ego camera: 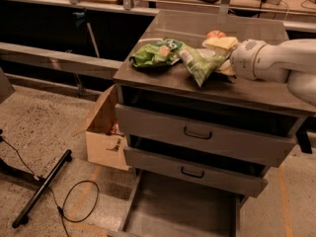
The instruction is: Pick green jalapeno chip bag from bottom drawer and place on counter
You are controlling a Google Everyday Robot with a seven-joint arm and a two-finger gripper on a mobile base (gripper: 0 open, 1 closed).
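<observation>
The green jalapeno chip bag (199,63), dark green with pale stripes, lies tilted on the counter (163,80), its lower tip touching the top. My gripper (222,58) reaches in from the right on the white arm (266,60). It is open at the bag's right end, one cream finger above it and one below. The bottom drawer (182,209) stands pulled open at floor level, and its bare floor shows nothing in it.
A brighter lime-green bag (154,53) lies on the counter just left of the jalapeno bag. A small red object (215,34) sits behind the gripper. Two drawers with black handles (197,133) are below. An open cardboard box (102,135), a cable and a black stand leg (42,189) are on the floor at left.
</observation>
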